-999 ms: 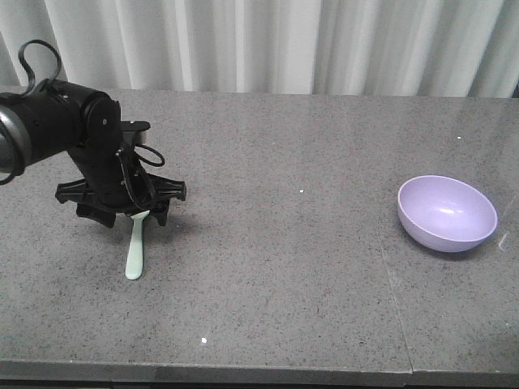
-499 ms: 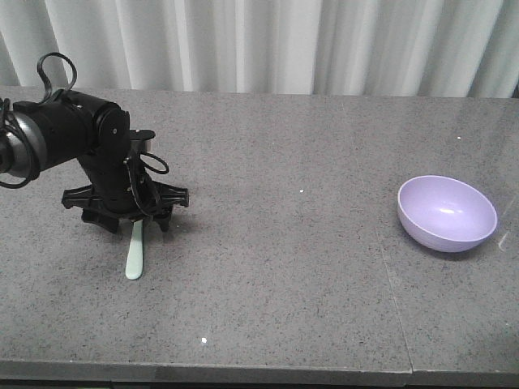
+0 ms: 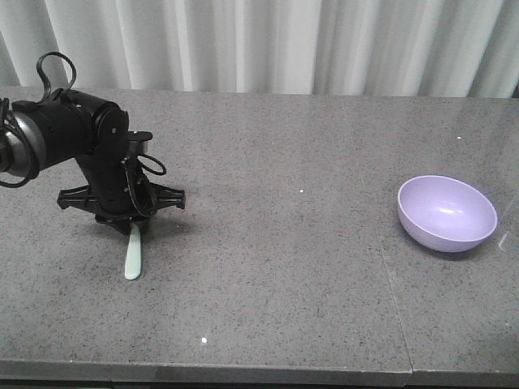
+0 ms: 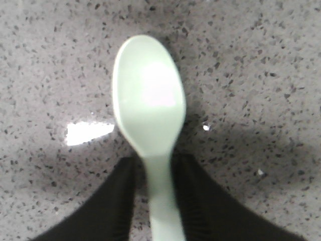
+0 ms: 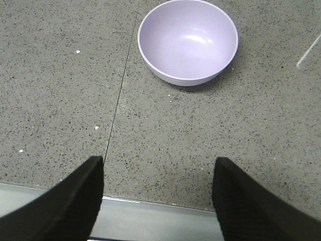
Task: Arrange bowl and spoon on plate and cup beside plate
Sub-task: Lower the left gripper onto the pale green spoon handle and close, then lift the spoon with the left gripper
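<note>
Mint-green spoon (image 3: 133,259) laid flat on table (image 3: 284,275) at left, left claw (image 4: 156,168) lowered further than before, pinched onto its handle, right claw (image 5: 158,163) held wide, empty, bowl (image 3: 447,212) unmoved at right.

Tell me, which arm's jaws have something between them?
The left arm's jaws flank the handle of the pale mint-green plastic spoon; the right arm's jaws hold nothing, short of the lavender plastic bowl.

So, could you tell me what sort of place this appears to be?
Probably a robotics lab bench rather than a kitchen: a speckled grey counter, a plain white curtain behind it, and a black robot arm bent over a spoon.
</note>
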Available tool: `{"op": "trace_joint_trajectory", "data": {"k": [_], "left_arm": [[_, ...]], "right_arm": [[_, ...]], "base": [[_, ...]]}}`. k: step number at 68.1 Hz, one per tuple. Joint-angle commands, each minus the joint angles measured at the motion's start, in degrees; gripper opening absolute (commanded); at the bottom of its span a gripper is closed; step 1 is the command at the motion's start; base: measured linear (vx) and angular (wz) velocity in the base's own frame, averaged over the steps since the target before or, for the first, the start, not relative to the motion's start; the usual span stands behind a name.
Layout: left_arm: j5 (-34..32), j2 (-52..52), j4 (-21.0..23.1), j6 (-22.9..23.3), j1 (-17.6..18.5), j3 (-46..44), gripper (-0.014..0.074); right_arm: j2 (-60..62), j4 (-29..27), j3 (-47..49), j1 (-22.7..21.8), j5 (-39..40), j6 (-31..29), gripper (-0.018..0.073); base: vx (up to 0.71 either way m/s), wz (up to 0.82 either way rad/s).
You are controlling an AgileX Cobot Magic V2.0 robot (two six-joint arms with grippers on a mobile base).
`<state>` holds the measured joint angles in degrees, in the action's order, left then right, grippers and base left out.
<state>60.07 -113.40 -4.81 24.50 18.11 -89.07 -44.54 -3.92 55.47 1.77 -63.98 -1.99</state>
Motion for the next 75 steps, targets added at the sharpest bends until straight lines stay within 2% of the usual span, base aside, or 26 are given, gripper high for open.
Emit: {"op": "trace_joint_trajectory", "data": {"k": [1, 2, 27, 64, 75], "left_arm": [[0.70, 2.11, 0.60, 0.30, 0.26, -1.16, 0.0009], [0.76, 2.11, 0.60, 0.24, 0.26, -1.16, -0.0010], [3.82, 7.82, 0.71, -3.11, 0.45, -1.16, -0.0008], [6.63, 36.52, 0.71, -6.44, 0.45, -1.16, -0.0008], [6.84, 41.61, 0.71, -8.70, 0.45, -1.16, -0.0006]], "right_arm": [[0.03, -0.25, 1.65, -0.38, 2.93, -0.35, 0.0469], [0.03, -0.25, 1.65, -0.38, 2.93, -0.35, 0.0469], [0.03, -0.72, 1.65, -0.38, 2.94, -0.35, 0.0469], [0.03, -1.34, 1.65, -0.38, 3.31, -0.35, 0.0469], [0.03, -1.34, 1.65, -0.38, 3.96, -0.35, 0.0469]], "base": [[0.00, 0.00], [0.00, 0.00], [0.00, 0.00], [0.00, 0.00], [0.00, 0.00]]}}
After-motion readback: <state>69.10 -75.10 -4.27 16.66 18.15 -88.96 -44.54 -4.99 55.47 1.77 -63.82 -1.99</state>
